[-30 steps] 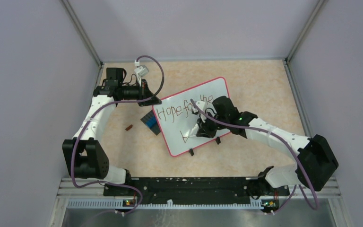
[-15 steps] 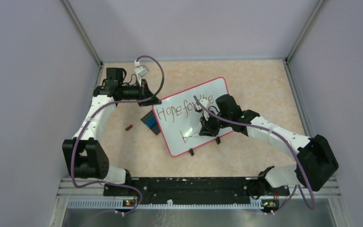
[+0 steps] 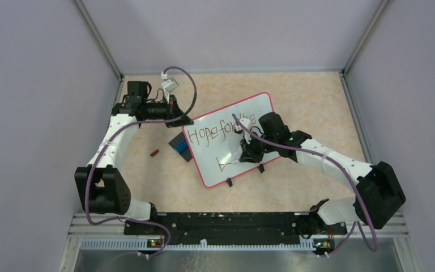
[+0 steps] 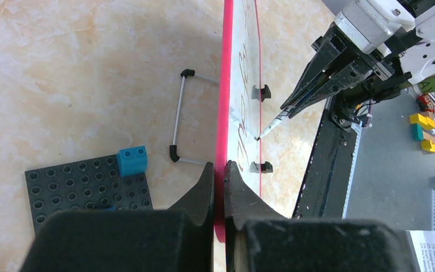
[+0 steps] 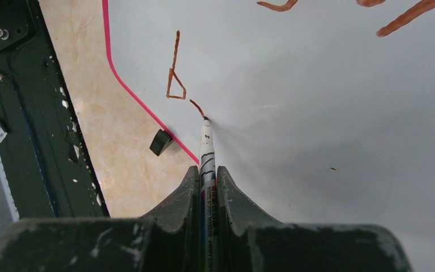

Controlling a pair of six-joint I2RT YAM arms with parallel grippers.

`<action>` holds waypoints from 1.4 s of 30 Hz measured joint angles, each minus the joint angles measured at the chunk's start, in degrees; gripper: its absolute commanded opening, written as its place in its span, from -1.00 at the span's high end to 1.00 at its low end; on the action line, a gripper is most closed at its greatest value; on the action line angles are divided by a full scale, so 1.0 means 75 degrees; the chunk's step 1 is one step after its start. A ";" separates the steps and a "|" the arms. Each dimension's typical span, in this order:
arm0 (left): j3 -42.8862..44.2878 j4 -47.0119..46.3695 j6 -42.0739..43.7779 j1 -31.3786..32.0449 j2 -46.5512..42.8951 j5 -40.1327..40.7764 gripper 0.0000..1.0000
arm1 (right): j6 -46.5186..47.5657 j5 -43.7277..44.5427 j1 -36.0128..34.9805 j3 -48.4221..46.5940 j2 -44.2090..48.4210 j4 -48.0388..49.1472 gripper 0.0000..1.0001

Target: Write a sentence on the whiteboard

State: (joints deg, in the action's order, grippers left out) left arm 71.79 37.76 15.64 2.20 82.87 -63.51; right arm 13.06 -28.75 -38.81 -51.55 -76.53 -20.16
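Lena: Since a second ago the right arm has slid a little toward the right side of the whiteboard (image 3: 207, 164), and the pen tip has gone with it. The left arm has not shifted.

Tom: Where does the board sit?

Lena: Mid-table (image 3: 317, 102), turned at an angle, with its upper left corner toward the left arm. The sentence (image 3: 218, 133) reads "Hope for the" on the top line. The lower line has a "b" (image 5: 175, 79) and a short fresh stroke (image 5: 197, 107).

Tom: How would it handle?

Lena: I'd judge it stiff and light, with a glossy face that lets a pen skate and would slide under pressure. The framed rim is the place to take hold, well clear of the wet ink.

Tom: And the grippers?

Lena: The left gripper (image 4: 219, 167) is clamped tight on the pink rim, steadying the board. A dark studded plate (image 4: 90, 187) lies just beside it. The right gripper (image 5: 207, 170) is closed around a marker (image 5: 207, 147), which runs out between the fingers. Its tip touches the board at the end of that stroke.

Tom: What's the risk?

Lena: Pressing too hard could push the board, and dragging the wrist could smear the letters.
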 measured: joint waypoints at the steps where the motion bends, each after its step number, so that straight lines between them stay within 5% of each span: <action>1: 0.0000 0.0000 0.0000 0.0000 0.0000 0.0000 1.00 | 0.0000 0.0012 0.0000 -0.0015 0.0000 -0.0015 1.00; 42: 0.0000 0.0006 0.0026 0.0000 0.0000 0.0015 1.00 | -0.0122 -0.0152 -0.0224 -0.0376 -0.0364 0.0058 1.00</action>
State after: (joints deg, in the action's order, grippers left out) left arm 71.79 37.80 15.84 2.20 82.87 -63.40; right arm 12.14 -29.89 -40.49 -54.37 -79.26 -19.73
